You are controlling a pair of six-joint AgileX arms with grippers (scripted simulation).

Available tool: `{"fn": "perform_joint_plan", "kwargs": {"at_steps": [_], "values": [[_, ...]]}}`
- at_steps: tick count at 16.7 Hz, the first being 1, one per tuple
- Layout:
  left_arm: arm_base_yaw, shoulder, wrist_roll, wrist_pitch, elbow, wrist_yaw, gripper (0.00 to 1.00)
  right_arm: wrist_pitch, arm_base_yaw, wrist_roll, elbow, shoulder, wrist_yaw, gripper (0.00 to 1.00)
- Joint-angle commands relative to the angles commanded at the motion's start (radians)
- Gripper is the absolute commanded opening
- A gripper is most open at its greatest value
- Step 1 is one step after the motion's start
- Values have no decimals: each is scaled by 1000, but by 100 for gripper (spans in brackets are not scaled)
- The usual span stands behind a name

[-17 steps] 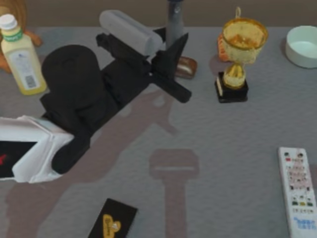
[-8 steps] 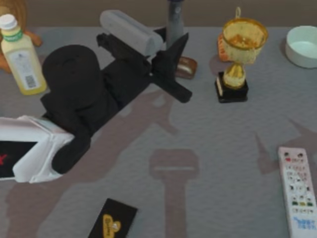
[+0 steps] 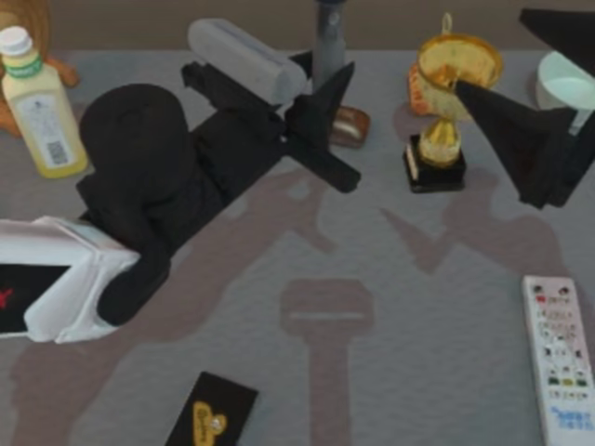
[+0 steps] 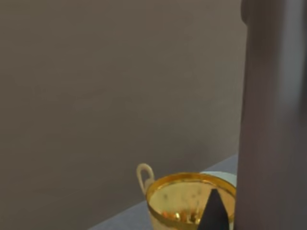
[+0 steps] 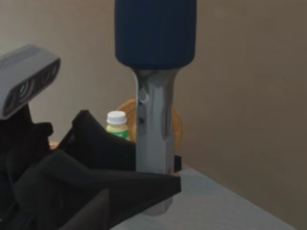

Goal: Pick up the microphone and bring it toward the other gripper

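Counted on the bench [image 3: 418,307], from the front edge back: one black card [image 3: 212,413] with a yellow emblem, cut off by the frame's lower edge. One white remote control [image 3: 561,358] at the right, its end likewise cut off. One gold trophy [image 3: 449,102] on a black base. One small brown object [image 3: 350,125], too covered to name. One yellow bottle [image 3: 37,102] with a white cap at the far left. One white bowl [image 3: 567,88] at the far right. One microphone [image 3: 327,42]. Two pincers.

Left pincer [image 3: 335,121] reached in from the left side toward the far middle of the bench, arm slanting across, clenched on the microphone's silver-grey handle near its lower end. Microphone upright, navy head up, clearest in the right wrist view [image 5: 154,96], with the left arm's grey wrist camera [image 5: 26,79] beside it.

Right pincer [image 3: 493,51] raised over the far right, released, its two wedge fingers wide apart, one across the trophy and one near the bowl, hiding part of the bowl's rim.

In the top view, microphone head cut off by the upper edge. Left wrist view mostly filled by the handle [image 4: 273,115] and a bare wall. Something orange behind the bottle, not identifiable.
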Motion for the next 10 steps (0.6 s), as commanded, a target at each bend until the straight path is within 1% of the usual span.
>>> {"fn": "perform_joint_plan", "kwargs": {"at_steps": [2,3,5,7,10], "values": [[0,0,0,0,0,0,0,56,28,3,63,115,-66,100],[0,0,0,0,0,0,0,77,39,4,88,161,-93,100],[0,0,0,0,0,0,0,106,55,7,120,225,-131,100],[0,0,0,0,0,0,0,115,60,8,131,250,-145,100],[0,0,0,0,0,0,0,115,60,8,131,250,-145,100]]}}
